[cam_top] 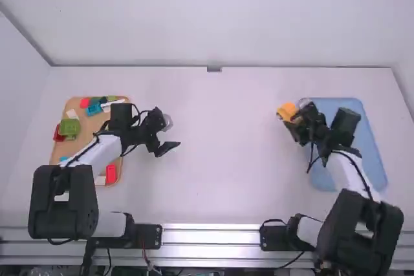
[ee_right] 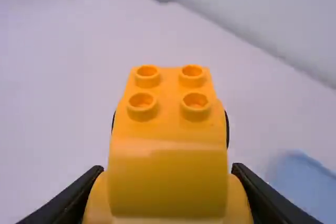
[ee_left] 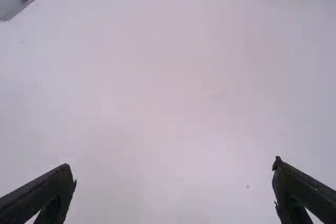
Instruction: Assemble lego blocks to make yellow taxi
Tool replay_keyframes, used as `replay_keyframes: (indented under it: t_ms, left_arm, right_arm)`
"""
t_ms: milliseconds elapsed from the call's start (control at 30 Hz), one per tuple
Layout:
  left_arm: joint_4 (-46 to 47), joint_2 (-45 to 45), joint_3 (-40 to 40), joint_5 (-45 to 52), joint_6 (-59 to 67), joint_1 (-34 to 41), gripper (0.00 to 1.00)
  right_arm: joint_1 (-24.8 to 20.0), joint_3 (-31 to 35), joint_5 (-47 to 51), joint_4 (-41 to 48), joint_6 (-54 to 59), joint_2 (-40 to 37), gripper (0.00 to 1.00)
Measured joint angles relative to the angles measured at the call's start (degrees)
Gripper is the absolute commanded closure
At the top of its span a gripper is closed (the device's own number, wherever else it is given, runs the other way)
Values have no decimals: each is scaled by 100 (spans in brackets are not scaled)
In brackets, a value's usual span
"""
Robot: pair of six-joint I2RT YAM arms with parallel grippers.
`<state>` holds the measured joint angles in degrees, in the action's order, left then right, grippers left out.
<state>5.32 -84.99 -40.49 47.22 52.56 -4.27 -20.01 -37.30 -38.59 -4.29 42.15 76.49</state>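
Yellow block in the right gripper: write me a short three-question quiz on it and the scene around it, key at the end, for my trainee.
1. True or false: the left gripper is holding a block.
2. How many studs show on the yellow block in the right wrist view? a) two b) four c) six
3. Fill in: in the high view, the tray nearest the right gripper is coloured ____.

Key: 1 false; 2 b; 3 blue
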Motion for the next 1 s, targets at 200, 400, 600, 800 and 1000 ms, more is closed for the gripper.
replay_keyframes:
  t_ms: [200, 400, 600, 800, 1000]
  left_arm:
    - [-28, 0, 0, -70, -2, 0, 1]
    - [-223, 0, 0, -96, -94, 0, 1]
    - [-496, 0, 0, -101, -553, -2, 1]
    - [-492, 0, 0, -101, -748, -2, 1]
    - [-627, -2, 0, -103, -1073, 0, 1]
  right_arm:
    - [-1121, 4, 726, -409, -466, -339, 37]
    - [-1766, 4, 988, -935, -1080, 520, 35]
    - [-1867, -9, 1060, -914, -1386, 1467, 6]
    - [-1681, -212, 1064, -549, -1491, 1545, 2]
    - [-1434, -343, 1069, -195, -1858, 1034, 2]
